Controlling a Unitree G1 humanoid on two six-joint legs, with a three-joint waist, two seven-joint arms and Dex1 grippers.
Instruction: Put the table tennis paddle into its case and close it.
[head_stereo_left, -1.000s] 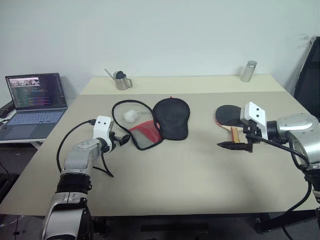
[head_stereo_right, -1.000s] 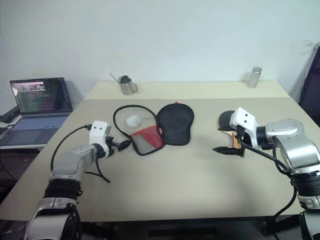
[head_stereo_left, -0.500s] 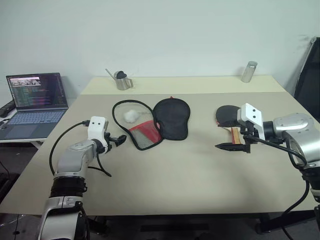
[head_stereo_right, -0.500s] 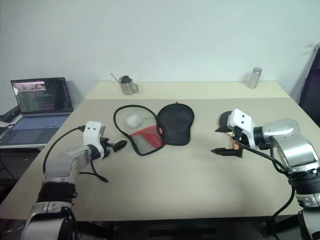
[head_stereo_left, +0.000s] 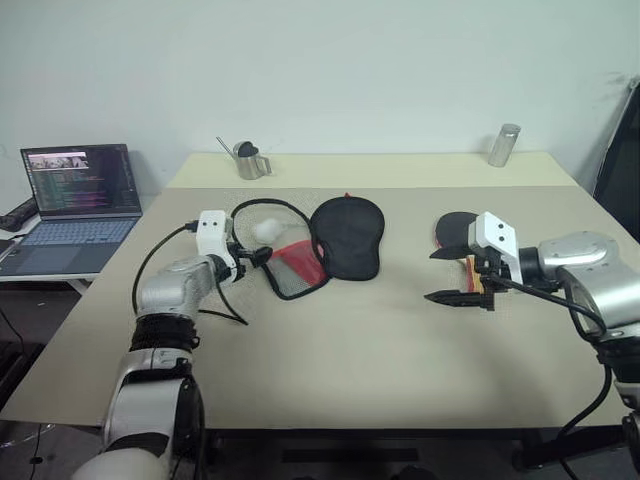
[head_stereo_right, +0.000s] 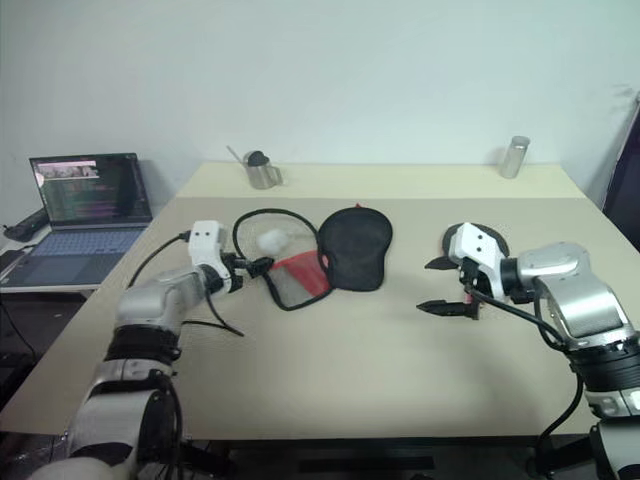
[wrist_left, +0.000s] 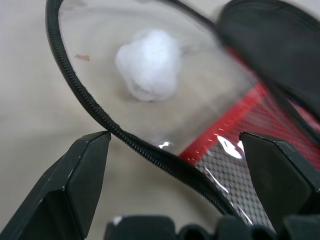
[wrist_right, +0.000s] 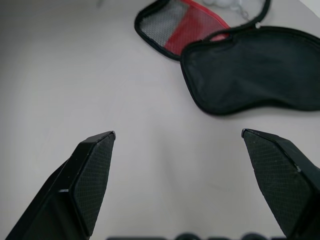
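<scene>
The case (head_stereo_left: 325, 240) lies unzipped and splayed flat at the table's (head_stereo_left: 350, 350) centre, its white fluffy charm (wrist_left: 147, 70) within the clear flap's outline. The left gripper (head_stereo_left: 258, 257), fingers spread wide, frames the case's zip edge. To the case's right, the table tennis paddle (head_stereo_left: 455, 230) rests flat behind the right gripper (head_stereo_left: 450, 297), also wide and empty. The fabric looks limp and light; the paddle rigid, best taken by its wooden handle.
</scene>
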